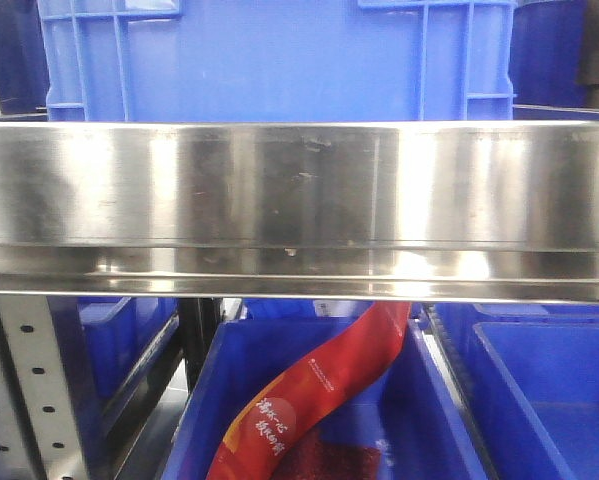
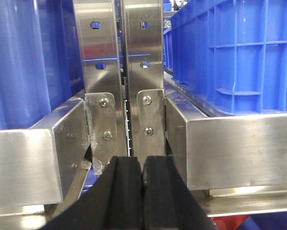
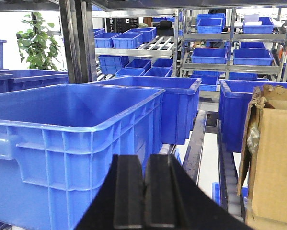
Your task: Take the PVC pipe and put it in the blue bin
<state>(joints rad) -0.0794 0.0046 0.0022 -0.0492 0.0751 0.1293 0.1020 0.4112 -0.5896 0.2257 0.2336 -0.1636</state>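
I cannot find the PVC pipe in any of my three views, so the relation I most need, which way it lies from the fingers and how its long axis runs, I simply cannot give; I can only say where I am looking. My left gripper has its black pads pressed together with nothing between them; it faces the paired steel uprights of a rack, square on to the joint where two shelf rails meet, with a blue crate standing on the rail to one side. My right gripper is likewise closed on nothing; it looks over the rim of a large blue bin, which lies just ahead and to the left of the pads, open-topped and, as far as I see into it, bare; a cardboard box stands to the right. The front camera is filled by a steel shelf beam, with another blue container above and a red printed bag in a bin below; no pipe there either. I judge the right arm the better placed for the drop, being at the bin already; which arm is nearer the pipe I cannot tell until I find it.
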